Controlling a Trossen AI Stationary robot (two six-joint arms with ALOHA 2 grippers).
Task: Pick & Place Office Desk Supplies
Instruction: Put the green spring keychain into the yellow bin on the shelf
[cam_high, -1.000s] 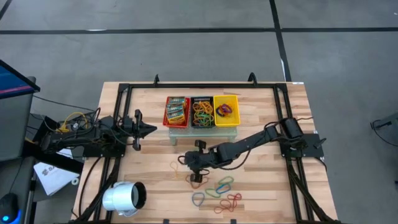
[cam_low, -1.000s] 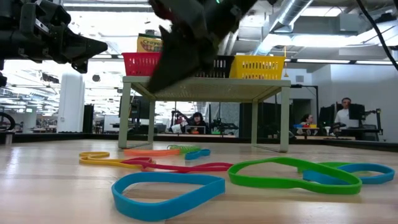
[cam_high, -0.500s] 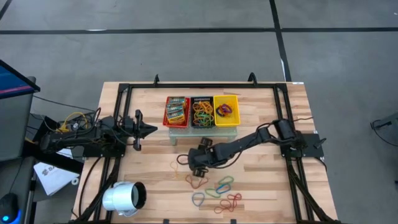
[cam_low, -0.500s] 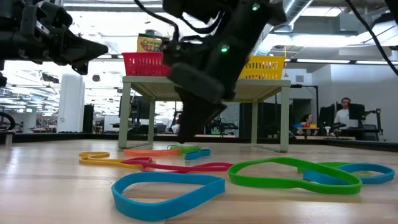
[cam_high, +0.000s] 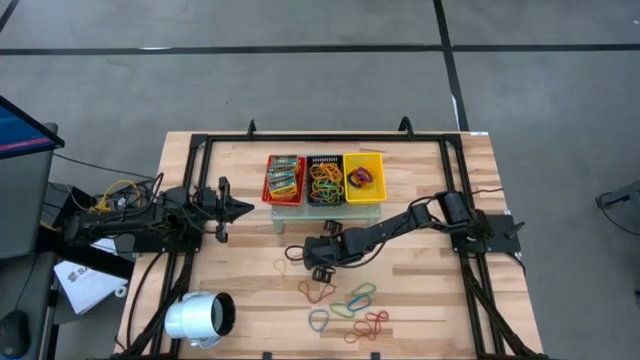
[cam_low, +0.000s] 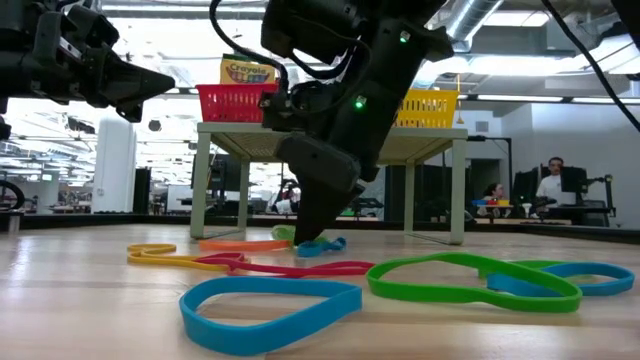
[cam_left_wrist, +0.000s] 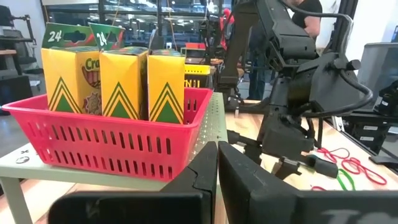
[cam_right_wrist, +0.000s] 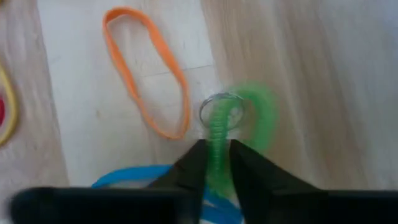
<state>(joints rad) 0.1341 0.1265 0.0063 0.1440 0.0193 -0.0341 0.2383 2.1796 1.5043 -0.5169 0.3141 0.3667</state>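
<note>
Pale wooden tabletop (cam_high: 430, 300) under a black frame, open workshop and a few seated people beyond. At the far edge, on a small stand: red basket (cam_high: 283, 178) packed with yellow-green packets (cam_left_wrist: 118, 84), black basket (cam_high: 325, 180) with a tangle of bands, yellow basket (cam_high: 363, 178) with a few more. Loose on the boards toward the front: rubber-band loops (cam_high: 350, 305) in red, green and blue, well apart from the baskets. Down among them, right gripper (cam_right_wrist: 217, 163) with tips at the wood, narrowed to a slit around a green loop (cam_right_wrist: 219, 134), blurred, just beside an orange loop (cam_right_wrist: 149, 93) and over a blue loop (cam_right_wrist: 134, 177). Off to the side and raised, left gripper (cam_high: 232, 208), drawn together on nothing, waiting near the red basket. Large white cylinder (cam_high: 200, 318) lying by the front left corner. Judged from this: pick step in hand, grasp made or nearly so, lift not yet begun, most loose loops yet to be cleared. Next, probably: lift straight up, taking care to bring away only the green loop — not the blue one beneath — then carry to the stand and release over the black basket, likely the bin for bands. Thin, springy stuff — apt to slip free or snag a neighbour.
</note>
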